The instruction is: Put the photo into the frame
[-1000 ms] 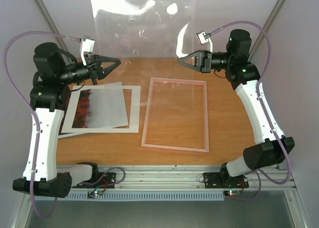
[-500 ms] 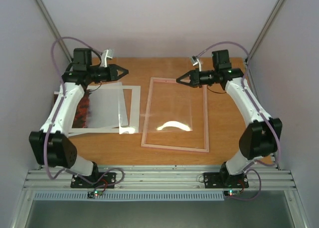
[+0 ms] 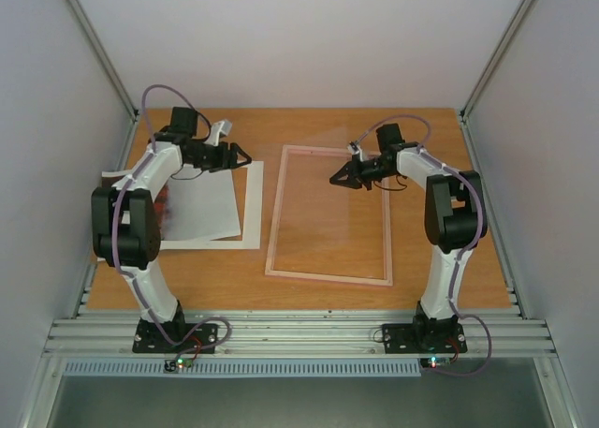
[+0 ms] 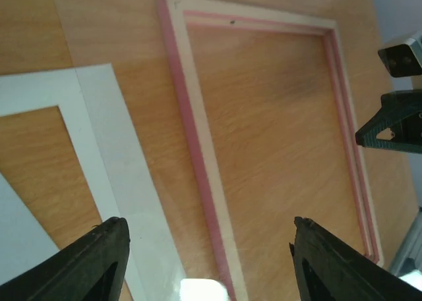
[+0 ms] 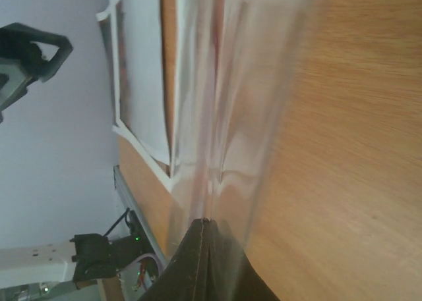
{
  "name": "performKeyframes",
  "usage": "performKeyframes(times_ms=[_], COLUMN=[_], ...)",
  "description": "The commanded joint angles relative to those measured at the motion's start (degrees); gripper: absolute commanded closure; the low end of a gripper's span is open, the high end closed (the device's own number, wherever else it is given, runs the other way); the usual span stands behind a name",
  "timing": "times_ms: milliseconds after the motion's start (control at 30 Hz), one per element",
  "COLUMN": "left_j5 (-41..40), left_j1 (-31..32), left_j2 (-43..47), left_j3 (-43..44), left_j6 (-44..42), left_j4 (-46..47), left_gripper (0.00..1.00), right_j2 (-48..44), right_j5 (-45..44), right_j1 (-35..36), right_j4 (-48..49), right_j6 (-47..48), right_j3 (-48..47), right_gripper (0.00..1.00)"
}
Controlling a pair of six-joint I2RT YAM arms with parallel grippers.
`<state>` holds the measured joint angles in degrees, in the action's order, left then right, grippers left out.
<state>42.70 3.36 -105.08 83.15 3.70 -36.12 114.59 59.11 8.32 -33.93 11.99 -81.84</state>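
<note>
photo: lying flat on the table to the left of the frame, well apart from it, overlapping the white mat; not in the frame yet.
frame: flat on the table, pink rim up, nothing but bare wood showing through its opening.
clear pane: pinched at one edge over the frame's far right part; hard to make out from above, so seated in the frame or not, cannot tell.
right gripper: inside the frame's far right corner, fingers closed tight on the clear pane's edge.
left gripper: just left of the frame's far left corner, above the mat's far edge, fingers spread wide with nothing between them.
step in hand: probably settling the pane into the frame; photo untouched.
next move: likely letting go of the pane on the frame's right side, then lifting the thin glossy photo by one edge left of the frame and carrying it across squarely.
</note>
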Motion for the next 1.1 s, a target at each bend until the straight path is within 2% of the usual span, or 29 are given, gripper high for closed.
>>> performKeyframes(times_ms=[0,133,433,733,900,1067], left_j5=[-2.48,-7.23,-6.60,-5.71,-4.88,-2.83], left_j1=[0.13,0.07,2.25,2.77,3.03,3.86], left_j2=[0.73,1.84,-1.07,-5.29,-7.25,-9.19], left_j3=[-2.88,-5.24,-7.01,-4.35,-3.60,-2.75], left_j6=[-3.53,-3.53,-8.87,-7.43,-6.44,-4.52], left_j4=[2.17,1.47,1.62,2.55,3.22,4.90], left_gripper=[0.32,0.36,0.42,0.55,0.55,0.50], right_j2=[1.56,1.03,-2.77,-3.18,-3.90,-3.42], right_j5=[-2.00,-1.78,-3.46,-6.43,-6.58,-7.16], right_j1=[-0.30,-0.86,-4.85,-5.12,-5.15,-5.94], right_j4=[1.83,2.27,3.83,3.38,0.91,-0.83], right_j6=[1.82,0.77,1.50,3.00,4.93,6.90], right_j3=[0.58,2.77,9.45,10.93,10.51,10.63], right_gripper=[0.99,0.99,0.99,0.99,0.99,0.99])
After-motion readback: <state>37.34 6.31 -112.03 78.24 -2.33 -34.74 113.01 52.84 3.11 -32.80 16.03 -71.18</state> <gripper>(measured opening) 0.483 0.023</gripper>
